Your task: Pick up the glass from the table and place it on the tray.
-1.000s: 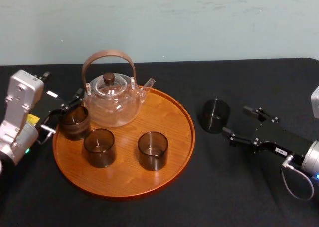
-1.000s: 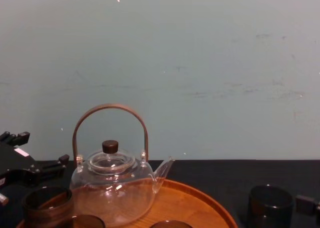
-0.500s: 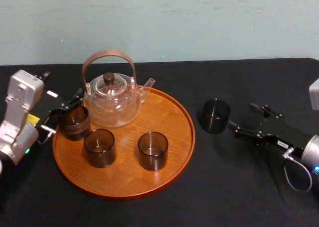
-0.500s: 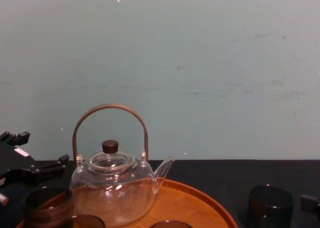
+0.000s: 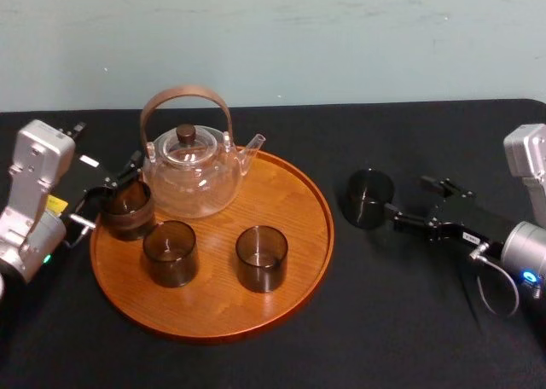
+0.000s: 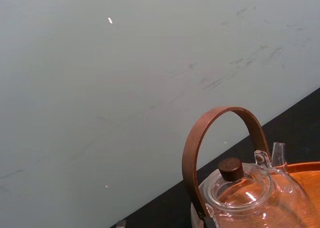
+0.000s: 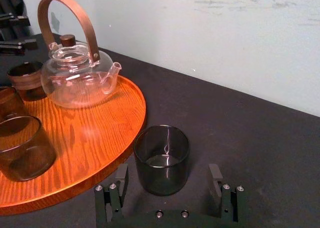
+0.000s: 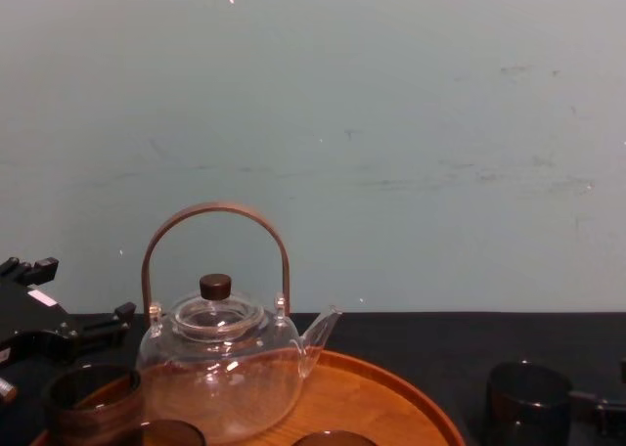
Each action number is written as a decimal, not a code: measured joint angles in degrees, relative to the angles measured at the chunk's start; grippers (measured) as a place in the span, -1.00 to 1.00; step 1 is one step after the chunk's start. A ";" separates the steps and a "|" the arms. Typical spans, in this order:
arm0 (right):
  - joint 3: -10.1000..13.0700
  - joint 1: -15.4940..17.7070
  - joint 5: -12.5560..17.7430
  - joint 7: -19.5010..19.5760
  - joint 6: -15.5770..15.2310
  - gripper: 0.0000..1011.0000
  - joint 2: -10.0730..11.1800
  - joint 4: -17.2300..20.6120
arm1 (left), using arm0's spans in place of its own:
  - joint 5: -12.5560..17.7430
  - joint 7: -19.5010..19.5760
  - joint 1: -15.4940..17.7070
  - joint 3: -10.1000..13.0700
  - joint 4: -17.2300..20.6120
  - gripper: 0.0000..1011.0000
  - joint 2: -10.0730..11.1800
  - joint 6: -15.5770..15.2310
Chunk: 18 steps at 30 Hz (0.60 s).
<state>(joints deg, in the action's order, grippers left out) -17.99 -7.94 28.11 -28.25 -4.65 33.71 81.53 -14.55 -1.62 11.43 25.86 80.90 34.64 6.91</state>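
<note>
Glass [image 7: 161, 158]: smoked, light, brittle, slick; grip mid-wall.
Right gripper [image 5: 406, 195]: spread wide, flanking it, not touching.
Left gripper [image 5: 107, 193]: idle at tray [image 5: 290, 287] edge.

Clear glass teapot [image 5: 191, 171] with brown hoop handle and dark lid knob. In front: banded cup [image 5: 128, 210], middle cup [image 5: 170, 252], right-hand cup [image 5: 261, 258]. Behind, pale wall [image 5: 358, 39].

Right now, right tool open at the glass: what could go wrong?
The right tool is open, fingers only at the near side of the glass; closing now might tip it.
The glass stands close to the tray rim; the tray-side finger could strike it.
A teapot and three cups crowd the tray, left tool beside one; a low carry could knock them.
</note>
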 joint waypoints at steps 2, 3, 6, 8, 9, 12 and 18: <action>-0.48 -0.75 -0.47 0.00 -0.26 0.98 -0.33 -0.69 | 0.00 0.00 0.00 0.00 0.00 0.98 0.00 0.00; -0.67 -1.03 -0.62 -0.01 -0.35 0.98 -0.45 -0.94 | 0.00 0.00 0.00 0.00 0.00 0.98 0.00 0.00; -1.45 -2.39 -1.41 -0.03 -0.89 0.98 -1.08 -2.14 | 0.00 0.00 0.00 0.00 0.00 0.98 0.00 0.00; -1.83 -3.07 -1.83 -0.03 -1.19 0.98 -1.41 -2.74 | 0.00 0.00 0.00 0.00 0.00 0.98 0.00 0.00; -2.22 -3.76 -2.25 -0.04 -1.44 0.98 -1.74 -3.37 | 0.00 0.00 0.00 0.00 0.00 0.98 0.00 0.00; -2.85 -4.75 -2.86 -0.06 -1.75 0.98 -2.23 -4.25 | 0.00 0.00 0.00 0.00 0.00 0.98 0.00 0.00; -4.13 -6.94 -4.39 -0.29 -2.33 0.98 -3.41 -6.34 | 0.00 0.00 0.00 0.00 0.00 0.98 0.00 0.00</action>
<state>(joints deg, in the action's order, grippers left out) -22.11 -14.89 23.72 -28.54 -6.98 30.30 75.19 -14.55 -1.62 11.43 25.86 80.90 34.64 6.91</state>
